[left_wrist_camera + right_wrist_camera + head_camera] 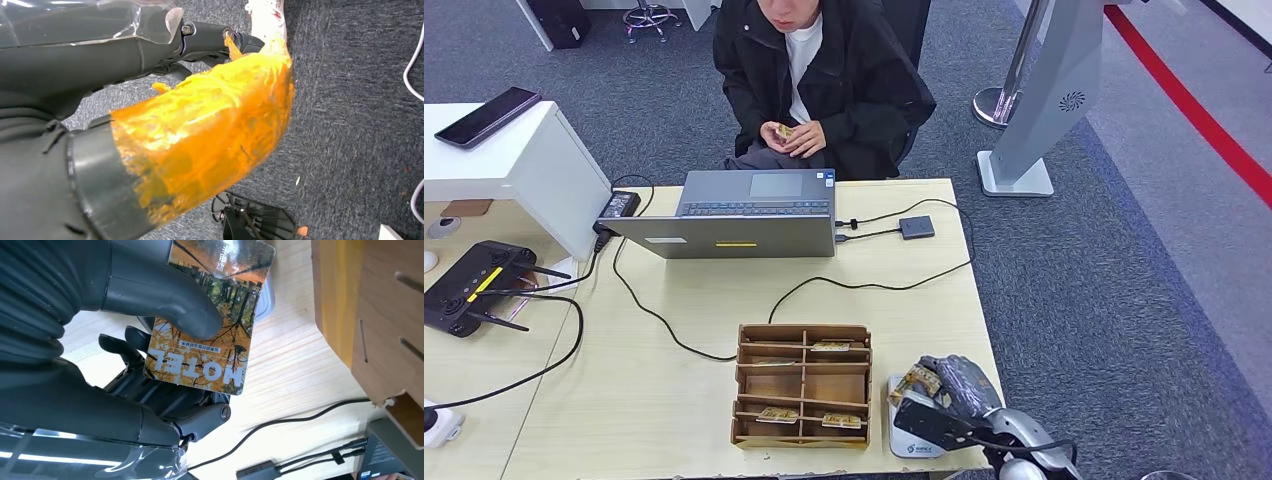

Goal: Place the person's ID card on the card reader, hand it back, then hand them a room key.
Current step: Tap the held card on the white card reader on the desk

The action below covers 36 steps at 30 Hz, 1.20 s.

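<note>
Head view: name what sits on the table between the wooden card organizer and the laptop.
In the head view, a black cable crosses bare tabletop between the wooden card organizer and the laptop.

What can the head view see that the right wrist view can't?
Head view alone: the person holding a card, the open laptop, the router and the whole wooden box. Right wrist view alone: the word HOTEL printed on the card under the thumb. Both: the right hand holding that card, the tabletop and black cables.

card [210, 315]: orange autumn-tree print, white HOTEL | organizer [802, 385]: brown | laptop [744, 213]: grey
</note>
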{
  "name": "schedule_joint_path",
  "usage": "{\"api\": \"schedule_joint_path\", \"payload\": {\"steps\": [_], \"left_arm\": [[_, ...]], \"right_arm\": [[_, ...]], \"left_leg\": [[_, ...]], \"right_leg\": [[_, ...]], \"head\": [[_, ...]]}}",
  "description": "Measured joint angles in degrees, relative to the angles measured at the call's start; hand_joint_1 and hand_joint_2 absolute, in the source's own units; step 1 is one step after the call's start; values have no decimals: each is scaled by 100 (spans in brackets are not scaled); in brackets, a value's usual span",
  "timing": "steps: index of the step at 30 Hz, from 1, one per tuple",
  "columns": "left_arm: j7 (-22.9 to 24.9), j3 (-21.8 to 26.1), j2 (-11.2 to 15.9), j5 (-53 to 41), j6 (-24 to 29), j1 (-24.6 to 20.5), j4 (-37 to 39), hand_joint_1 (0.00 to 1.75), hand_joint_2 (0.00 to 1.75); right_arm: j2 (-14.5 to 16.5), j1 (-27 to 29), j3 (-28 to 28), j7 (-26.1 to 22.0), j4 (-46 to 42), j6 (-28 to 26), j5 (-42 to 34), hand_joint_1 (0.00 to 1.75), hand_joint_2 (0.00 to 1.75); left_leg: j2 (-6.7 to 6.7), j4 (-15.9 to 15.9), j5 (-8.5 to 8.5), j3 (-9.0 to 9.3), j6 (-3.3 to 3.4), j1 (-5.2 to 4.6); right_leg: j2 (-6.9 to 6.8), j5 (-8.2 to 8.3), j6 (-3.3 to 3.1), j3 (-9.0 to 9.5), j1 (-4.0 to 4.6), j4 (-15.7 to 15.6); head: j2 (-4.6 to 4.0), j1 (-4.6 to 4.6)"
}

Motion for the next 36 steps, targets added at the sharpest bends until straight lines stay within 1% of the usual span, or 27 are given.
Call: {"api": "schedule_joint_path", "payload": {"steps": [15, 27, 36], "left_arm": [[-3, 0, -1, 79, 0, 11, 0, 0, 0], [-13, 0, -4, 128, 2, 13, 0, 0, 0], [-29, 0, -7, 141, 10, 14, 0, 0, 0]], "right_arm": [[0, 135, -226, -230, -456, -133, -122, 175, 175], [0, 309, -552, -428, -1082, -409, -104, 175, 175], [0, 352, -674, -708, -1548, -686, -33, 175, 175]], "left_leg": [[0, 0, 0, -1, 0, 0], [0, 0, 0, -2, 0, 0], [0, 0, 0, -2, 0, 0]], "right_leg": [[0, 0, 0, -2, 0, 0], [0, 0, 0, -2, 0, 0], [0, 0, 0, -2, 0, 0]], "head": [[0, 0], [0, 1], [0, 0]]}}
